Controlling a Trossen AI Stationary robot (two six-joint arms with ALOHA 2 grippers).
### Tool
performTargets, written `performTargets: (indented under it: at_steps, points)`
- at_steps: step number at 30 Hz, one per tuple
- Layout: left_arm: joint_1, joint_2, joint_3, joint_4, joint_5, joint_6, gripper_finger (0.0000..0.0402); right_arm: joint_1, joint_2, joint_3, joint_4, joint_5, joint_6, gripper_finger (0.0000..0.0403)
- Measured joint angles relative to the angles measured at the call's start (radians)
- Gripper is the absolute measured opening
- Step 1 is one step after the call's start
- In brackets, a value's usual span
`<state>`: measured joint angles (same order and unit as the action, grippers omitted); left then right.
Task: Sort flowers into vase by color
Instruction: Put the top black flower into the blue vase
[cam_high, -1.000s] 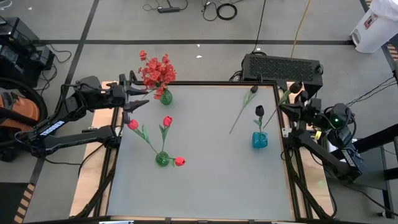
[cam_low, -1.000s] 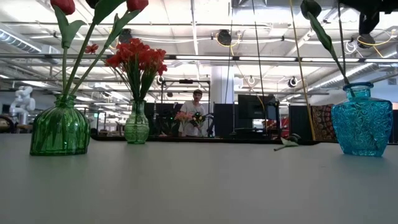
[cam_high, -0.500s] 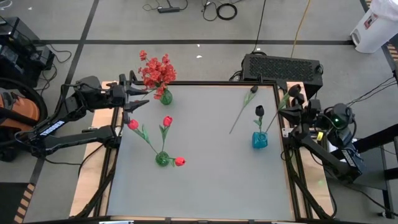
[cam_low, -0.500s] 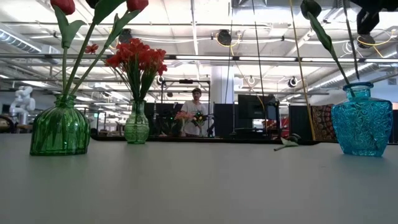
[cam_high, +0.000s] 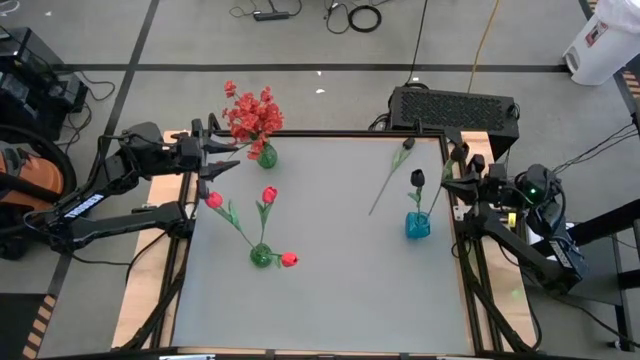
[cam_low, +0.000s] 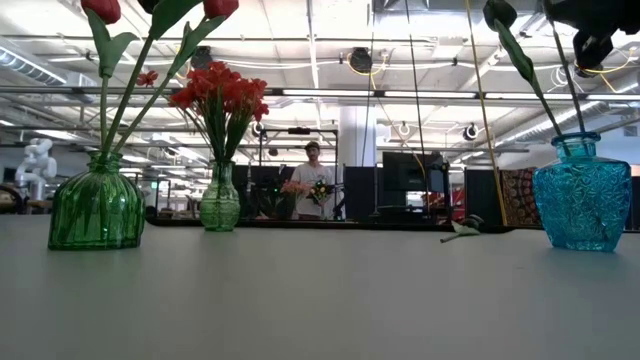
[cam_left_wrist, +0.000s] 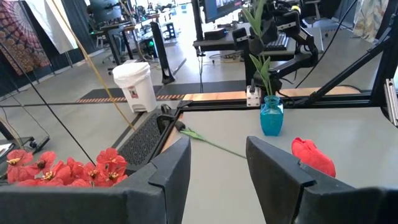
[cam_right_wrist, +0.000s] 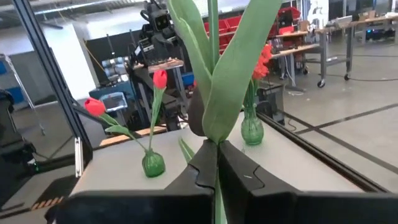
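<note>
My right gripper (cam_high: 452, 183) at the table's right edge is shut on a green-stemmed flower (cam_right_wrist: 213, 37) with a dark bloom (cam_high: 460, 152). Its stem runs down to the mouth of the blue vase (cam_high: 417, 225), which holds one black bloom (cam_high: 417, 178). Another dark flower (cam_high: 388, 180) lies flat on the table. My left gripper (cam_high: 215, 165) waits open at the far left corner beside the green vase (cam_high: 267, 155) of red sprays (cam_high: 252, 112). A second green vase (cam_high: 260, 255) holds red tulips (cam_high: 269, 194). My right gripper pinches the flower's stem (cam_right_wrist: 215, 144) between its two shut fingers, just below where the long leaves (cam_right_wrist: 236, 81) spread. The fingers come level from the table's right side and lie across the stem. The flower stands tilted, its lower stem (cam_low: 572, 110) reaching the blue vase's mouth.
A black box (cam_high: 455, 105) stands beyond the table's far right corner. A white bin (cam_high: 600, 45) is on the floor at the far right. A person (cam_low: 313, 180) stands in the room behind. The table's middle and near half (cam_high: 340, 300) are bare.
My right gripper has turned at the wrist and tipped the held flower: its bloom end has swung toward the table's left and slightly nearer, and the stem now slants more over the blue vase. The grip has stayed shut.
</note>
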<state>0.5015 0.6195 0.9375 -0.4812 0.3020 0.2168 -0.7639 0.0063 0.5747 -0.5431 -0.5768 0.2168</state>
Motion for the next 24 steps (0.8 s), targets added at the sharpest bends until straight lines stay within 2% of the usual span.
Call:
performTargets:
  at_steps: [6,9,24]
  points:
    - [0.0,0.0,0.0,0.0,0.0,0.0,0.0164,0.0,0.0,0.0,-0.016,-0.001,-0.026,0.0001]
    - [0.0,0.0,0.0,0.0,0.0,0.0,0.0164,0.0,0.0,0.0,-0.02,-0.001,-0.042,0.0014]
    - [0.0,0.0,0.0,0.0,0.0,0.0,0.0164,0.0,0.0,0.0,-0.068,-0.001,-0.053,0.0196]
